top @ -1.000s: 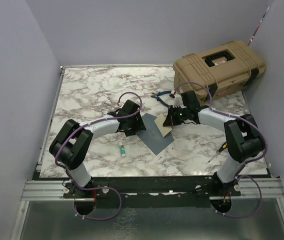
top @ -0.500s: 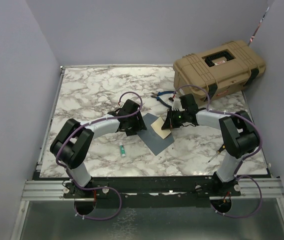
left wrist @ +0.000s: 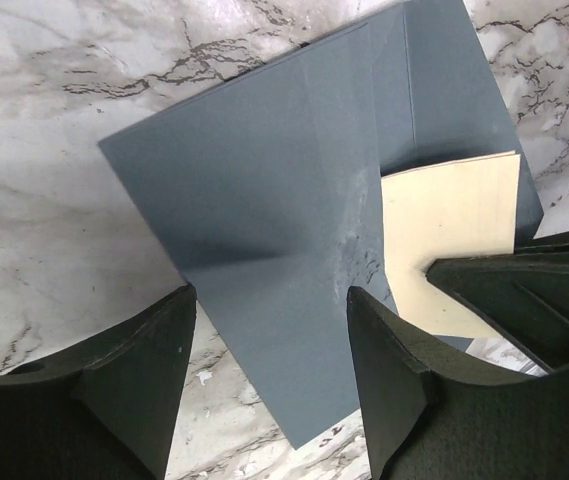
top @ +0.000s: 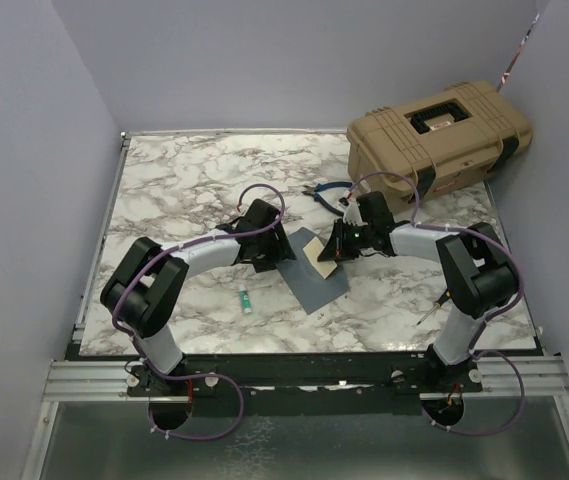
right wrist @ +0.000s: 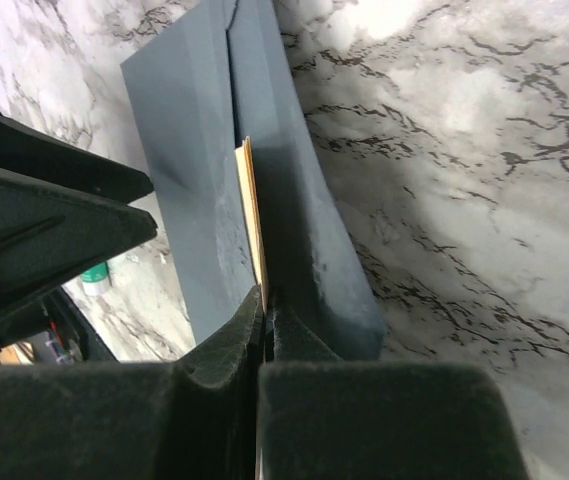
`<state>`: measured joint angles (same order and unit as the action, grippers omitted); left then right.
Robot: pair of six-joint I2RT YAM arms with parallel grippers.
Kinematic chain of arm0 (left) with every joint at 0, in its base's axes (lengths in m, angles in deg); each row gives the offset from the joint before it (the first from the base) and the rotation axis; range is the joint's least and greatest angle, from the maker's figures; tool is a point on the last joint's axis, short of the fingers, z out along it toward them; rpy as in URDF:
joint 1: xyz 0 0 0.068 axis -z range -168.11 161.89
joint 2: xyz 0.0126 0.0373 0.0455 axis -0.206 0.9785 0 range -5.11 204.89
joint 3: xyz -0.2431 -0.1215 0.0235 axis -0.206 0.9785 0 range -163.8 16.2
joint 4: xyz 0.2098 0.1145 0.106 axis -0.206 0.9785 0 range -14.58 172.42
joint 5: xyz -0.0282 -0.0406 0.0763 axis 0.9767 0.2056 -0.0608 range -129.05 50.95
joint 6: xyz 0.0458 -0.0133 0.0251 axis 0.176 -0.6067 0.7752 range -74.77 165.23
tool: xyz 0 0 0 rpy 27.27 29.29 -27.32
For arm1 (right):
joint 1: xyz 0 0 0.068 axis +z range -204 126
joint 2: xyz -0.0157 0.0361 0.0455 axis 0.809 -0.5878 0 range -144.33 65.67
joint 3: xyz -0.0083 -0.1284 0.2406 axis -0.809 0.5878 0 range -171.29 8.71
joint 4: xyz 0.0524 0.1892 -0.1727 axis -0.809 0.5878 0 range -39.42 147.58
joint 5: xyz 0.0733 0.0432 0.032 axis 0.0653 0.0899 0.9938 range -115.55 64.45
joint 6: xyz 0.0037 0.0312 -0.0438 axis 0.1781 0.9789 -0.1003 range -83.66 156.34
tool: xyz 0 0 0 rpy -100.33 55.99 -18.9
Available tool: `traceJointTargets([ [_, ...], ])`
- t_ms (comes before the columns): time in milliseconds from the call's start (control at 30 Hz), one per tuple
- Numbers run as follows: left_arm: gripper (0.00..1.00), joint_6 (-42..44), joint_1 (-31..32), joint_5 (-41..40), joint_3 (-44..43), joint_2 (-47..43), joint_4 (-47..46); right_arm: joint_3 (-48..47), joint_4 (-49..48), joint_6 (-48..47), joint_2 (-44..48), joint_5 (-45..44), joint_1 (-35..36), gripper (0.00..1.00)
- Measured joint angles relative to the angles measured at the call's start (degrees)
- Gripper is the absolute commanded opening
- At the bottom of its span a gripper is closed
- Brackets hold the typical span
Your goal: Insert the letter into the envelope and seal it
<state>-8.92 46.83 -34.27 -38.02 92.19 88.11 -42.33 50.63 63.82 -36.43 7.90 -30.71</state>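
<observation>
The grey-blue envelope (top: 314, 280) lies flat mid-table; it fills the left wrist view (left wrist: 274, 210) and shows in the right wrist view (right wrist: 194, 160). The cream letter (top: 318, 253) is partly inside the envelope, its exposed end showing in the left wrist view (left wrist: 454, 230); in the right wrist view it shows edge-on (right wrist: 253, 215). My right gripper (top: 332, 250) is shut on the letter's edge, also shown in the right wrist view (right wrist: 266, 305). My left gripper (top: 276, 256) is open, its fingers straddling the envelope's near corner (left wrist: 269, 350) just above it.
A tan hard case (top: 439, 135) stands at the back right. Blue-handled pliers (top: 326, 193) lie behind the right gripper. A small green-and-white tube (top: 246, 298) lies in front of the left arm. A screwdriver (top: 434, 306) lies at the right.
My right gripper has moved left with the letter, sliding it further into the envelope; less cream paper shows. The left arm has stayed where it was.
</observation>
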Motion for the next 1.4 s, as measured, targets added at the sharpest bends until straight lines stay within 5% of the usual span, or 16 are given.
traceJointTargets([
  [167, 0.64, -0.48, 0.0, 0.63, 0.57, -0.11, -1.18, 0.0, -1.88, 2.8, -0.26, 0.07, 1.05, 0.01],
  [433, 0.68, -1.81, 0.02, 0.87, 2.93, -1.66, -3.39, 0.57, -1.31, 4.66, 1.4, -4.22, 2.97, 0.47],
  [567, 0.69, -2.34, 0.07, 0.87, 3.93, -2.71, -3.45, 0.87, 0.22, 4.5, 5.29, -7.37, 3.02, 0.57],
  [1400, 0.61, -3.72, 0.68, 6.45, 5.51, -2.49, -5.18, 1.03, 5.2, 9.49, 4.61, -14.08, 10.8, 0.54],
])
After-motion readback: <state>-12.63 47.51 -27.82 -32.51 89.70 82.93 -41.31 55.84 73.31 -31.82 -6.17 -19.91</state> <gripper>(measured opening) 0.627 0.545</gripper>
